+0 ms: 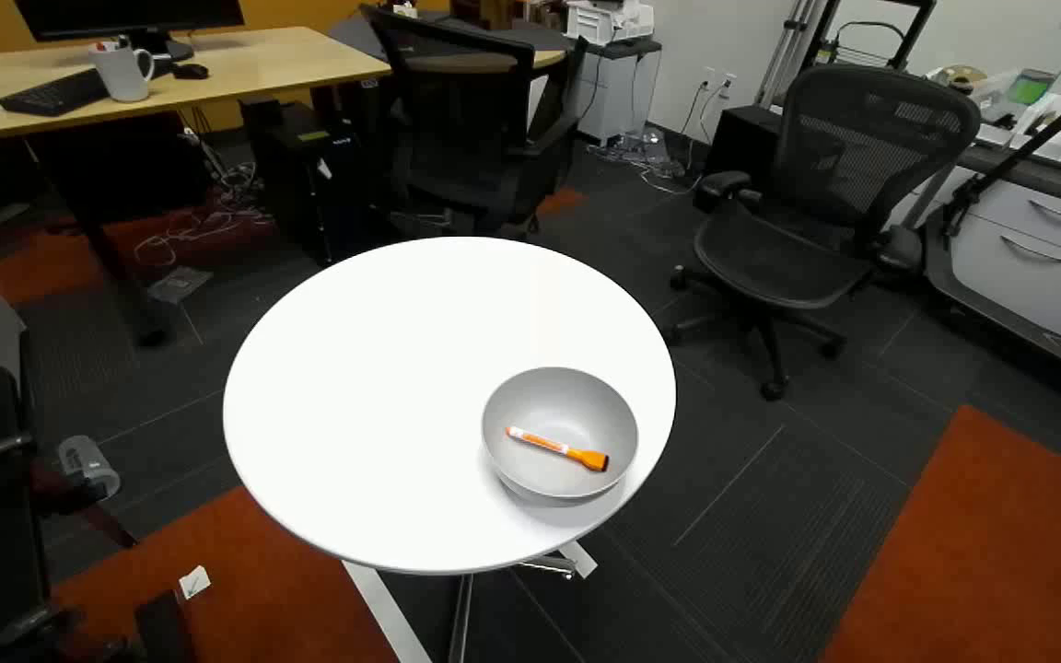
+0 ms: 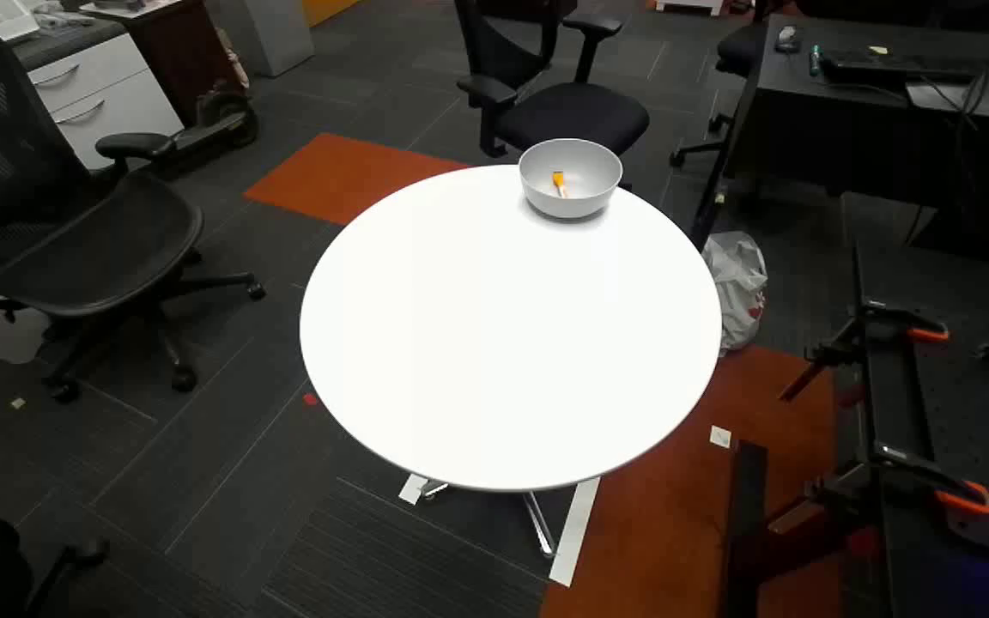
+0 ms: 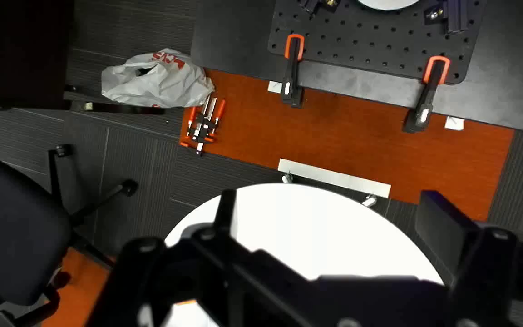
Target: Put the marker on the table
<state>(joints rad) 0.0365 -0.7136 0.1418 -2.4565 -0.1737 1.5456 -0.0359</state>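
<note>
Holds the pincer [image 3: 329,200] spread wide in the wrist view, gripping nothing, with the table [image 3: 302,222] in sight below, between the fingers [image 3: 441,222]. Shows the marker [image 1: 556,448] also below the pincer, well out of its grasp, lying inside the bowl [image 1: 560,391] on that table, near the edge, in both exterior views.

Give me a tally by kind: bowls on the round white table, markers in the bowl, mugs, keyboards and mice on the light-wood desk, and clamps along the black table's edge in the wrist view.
Grey bowl: 1
Orange marker: 1
White mug: 1
Black keyboard: 1
Black mouse: 1
Orange-tipped clamps: 2
Total: 7
</note>
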